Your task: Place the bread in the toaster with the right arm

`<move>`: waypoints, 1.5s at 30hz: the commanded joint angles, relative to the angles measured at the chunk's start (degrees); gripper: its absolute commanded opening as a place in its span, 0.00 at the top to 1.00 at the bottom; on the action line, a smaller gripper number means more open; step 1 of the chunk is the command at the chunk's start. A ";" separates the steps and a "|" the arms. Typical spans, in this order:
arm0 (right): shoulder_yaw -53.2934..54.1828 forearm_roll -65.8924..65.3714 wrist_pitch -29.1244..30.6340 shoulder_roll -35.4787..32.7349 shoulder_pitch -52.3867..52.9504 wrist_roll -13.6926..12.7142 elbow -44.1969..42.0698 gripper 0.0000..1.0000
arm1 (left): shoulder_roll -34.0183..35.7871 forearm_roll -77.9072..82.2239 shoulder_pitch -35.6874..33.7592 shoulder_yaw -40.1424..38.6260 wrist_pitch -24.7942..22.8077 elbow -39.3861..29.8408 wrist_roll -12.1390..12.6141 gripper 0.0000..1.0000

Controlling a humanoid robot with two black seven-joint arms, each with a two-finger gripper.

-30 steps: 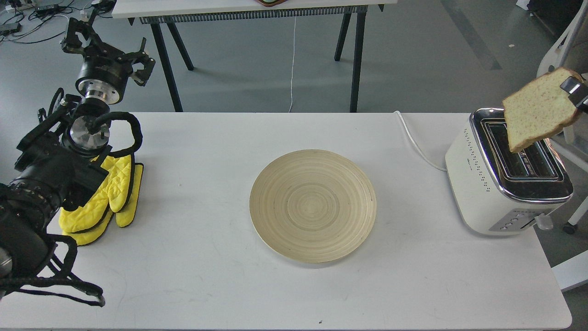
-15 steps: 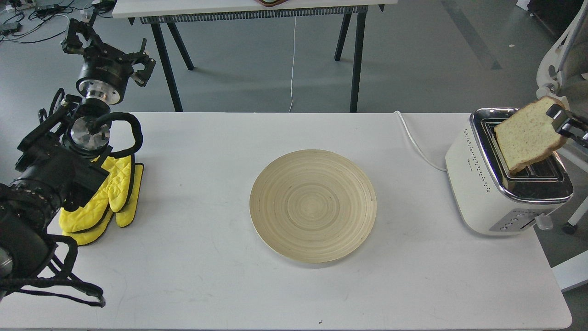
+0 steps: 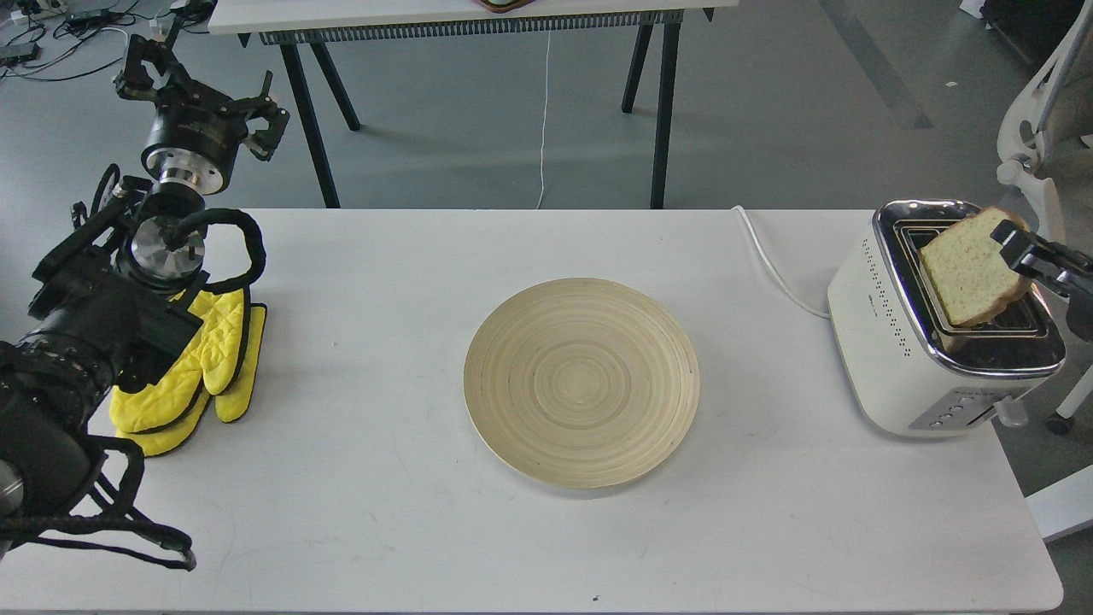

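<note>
The cream-white toaster (image 3: 905, 359) with a chrome top stands at the table's right edge. The bread (image 3: 965, 269), a tan slice with a brown crust, stands tilted with its lower part inside a toaster slot. My right gripper (image 3: 1012, 248) comes in from the right edge and is shut on the bread's upper right corner. My left gripper (image 3: 201, 94) is raised at the far left, beyond the table's back edge, open and empty.
A round wooden plate (image 3: 581, 382) lies at the table's middle. Yellow oven mitts (image 3: 192, 367) lie at the left beside my left arm. The toaster's white cord (image 3: 773, 265) runs to the back edge. A chair (image 3: 1037, 145) stands right of the table.
My right gripper has lowered the bread from above the toaster down into a slot. The left arm has not moved.
</note>
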 commanded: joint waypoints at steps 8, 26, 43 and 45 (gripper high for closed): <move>13.08 14.02 0.96 1.59 0.08 1.31 -0.53 0.01 | 0.00 -0.01 0.00 0.01 0.00 0.00 0.00 0.00; 41.57 55.78 26.71 34.10 0.25 8.25 -32.42 0.01 | 0.00 -0.01 0.00 0.01 0.00 0.00 0.00 0.00; 53.79 60.99 36.65 49.23 0.25 5.26 -46.59 0.00 | 0.00 -0.01 -0.09 0.00 0.00 0.00 0.00 0.00; 53.53 60.99 36.91 49.23 0.43 5.09 -46.50 0.00 | 0.00 -0.01 -0.09 -0.08 0.00 0.00 0.00 0.00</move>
